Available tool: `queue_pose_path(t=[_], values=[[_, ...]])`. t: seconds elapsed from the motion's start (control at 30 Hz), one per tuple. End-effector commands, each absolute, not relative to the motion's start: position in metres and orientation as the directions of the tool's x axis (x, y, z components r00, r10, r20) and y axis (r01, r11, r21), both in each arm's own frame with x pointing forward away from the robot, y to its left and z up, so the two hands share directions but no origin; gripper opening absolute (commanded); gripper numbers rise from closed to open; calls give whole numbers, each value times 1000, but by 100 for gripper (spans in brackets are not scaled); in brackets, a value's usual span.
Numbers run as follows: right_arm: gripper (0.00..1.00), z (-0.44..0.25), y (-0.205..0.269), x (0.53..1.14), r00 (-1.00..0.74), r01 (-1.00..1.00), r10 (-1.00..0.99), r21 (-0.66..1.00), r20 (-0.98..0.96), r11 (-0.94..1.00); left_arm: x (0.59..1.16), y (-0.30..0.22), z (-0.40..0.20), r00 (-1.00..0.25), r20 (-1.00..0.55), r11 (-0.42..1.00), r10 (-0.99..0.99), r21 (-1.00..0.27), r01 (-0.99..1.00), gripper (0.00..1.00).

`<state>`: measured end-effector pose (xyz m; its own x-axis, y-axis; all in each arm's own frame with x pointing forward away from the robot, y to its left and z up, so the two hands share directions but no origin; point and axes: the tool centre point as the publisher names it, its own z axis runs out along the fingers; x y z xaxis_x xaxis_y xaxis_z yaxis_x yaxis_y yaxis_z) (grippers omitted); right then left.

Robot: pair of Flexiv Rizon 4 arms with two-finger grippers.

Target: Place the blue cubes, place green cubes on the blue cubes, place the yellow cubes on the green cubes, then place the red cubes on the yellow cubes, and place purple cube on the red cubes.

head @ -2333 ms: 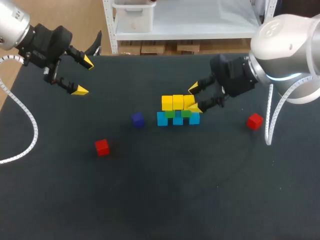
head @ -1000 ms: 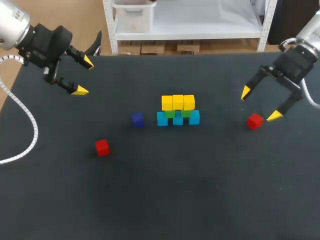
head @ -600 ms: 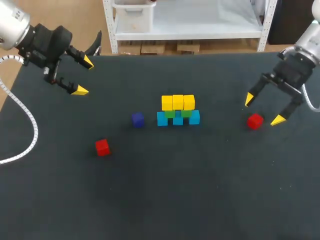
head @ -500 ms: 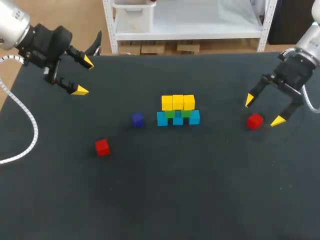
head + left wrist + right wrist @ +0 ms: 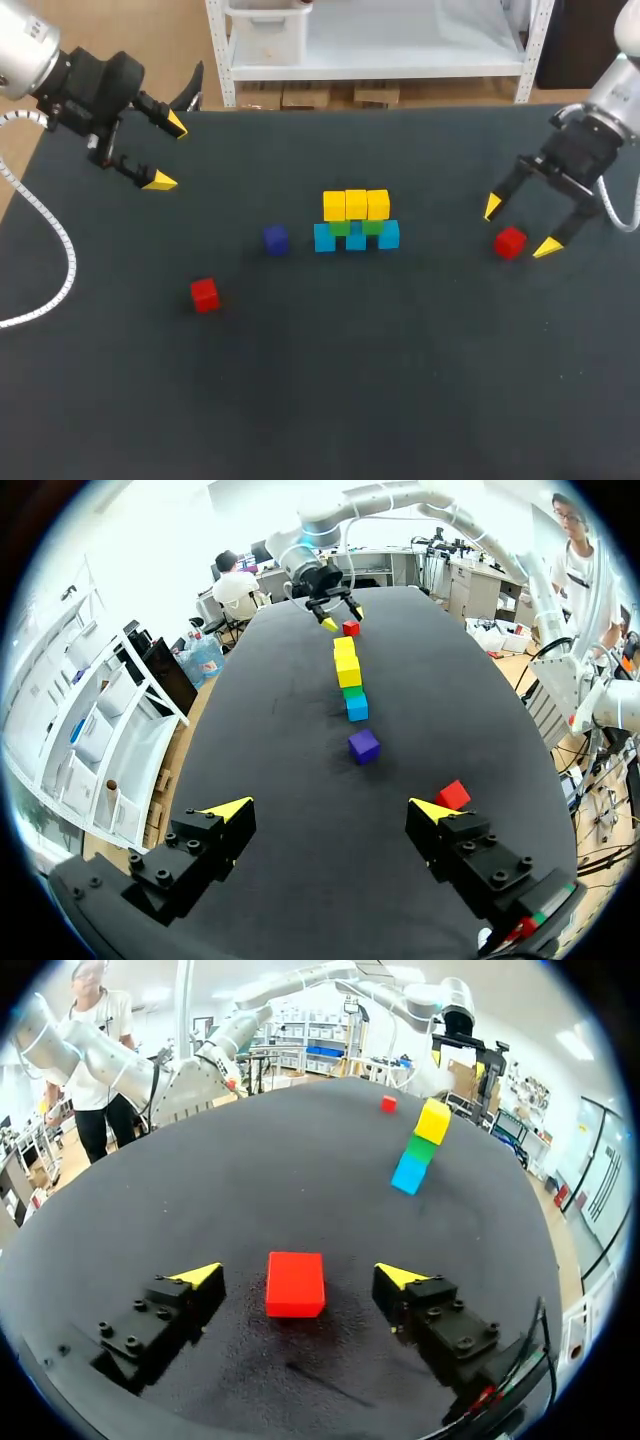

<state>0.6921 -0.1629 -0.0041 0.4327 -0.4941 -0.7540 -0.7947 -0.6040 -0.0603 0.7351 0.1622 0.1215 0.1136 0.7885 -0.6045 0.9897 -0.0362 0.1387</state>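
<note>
A stack stands mid-table: a row of blue cubes (image 5: pixel 356 238), green cubes (image 5: pixel 356 227) on them, and a row of yellow cubes (image 5: pixel 356 204) on top. One red cube (image 5: pixel 510 242) lies at the right, between the spread fingers of my open right gripper (image 5: pixel 520 228); in the right wrist view this red cube (image 5: pixel 295 1283) sits between the tips without touching them. Another red cube (image 5: pixel 205 294) lies at the front left. A purple cube (image 5: pixel 275 239) sits left of the stack. My left gripper (image 5: pixel 167 152) hangs open and empty over the far left corner.
In the left wrist view the stack (image 5: pixel 347 670) lines up far ahead of my left gripper (image 5: pixel 330 810), with the purple cube (image 5: pixel 364 746) and the second red cube (image 5: pixel 452 794) nearer. The black table (image 5: pixel 320 400) is bare in front.
My right gripper has come down a little and moved so its open fingers straddle the right red cube. The left arm has stayed still.
</note>
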Motion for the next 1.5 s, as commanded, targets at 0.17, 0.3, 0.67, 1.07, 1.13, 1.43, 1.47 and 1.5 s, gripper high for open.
queue_pose_path(t=[0.17,0.3,0.67,1.07,1.13,1.43,1.47,1.5], values=[[31,-8,-159,689,433,-796,-497,-60,-752,-602,735,163,121,117,-606,-37,787,142,989,100],[0,-7,-158,690,438,-792,-495,-61,-750,-607,735,163,121,117,-606,-37,787,142,989,100],[0,20,-152,682,385,-842,-548,-39,-743,-538,735,163,121,117,-606,-37,787,142,989,100],[0,76,-84,682,99,-992,-658,-122,-747,-11,735,163,121,117,-606,-37,787,142,989,100],[0,81,-70,684,79,-991,-666,-131,-742,28,735,163,121,117,-606,-37,787,142,989,100],[0,103,-30,697,21,-985,-684,-131,-729,110,735,163,121,117,-606,-37,787,142,989,100],[0,108,-25,696,25,-984,-692,-139,-721,110,735,163,121,117,-606,-37,787,142,989,100],[0,111,-22,697,26,-983,-696,-145,-717,113,735,163,121,117,-606,-37,787,142,989,100]])
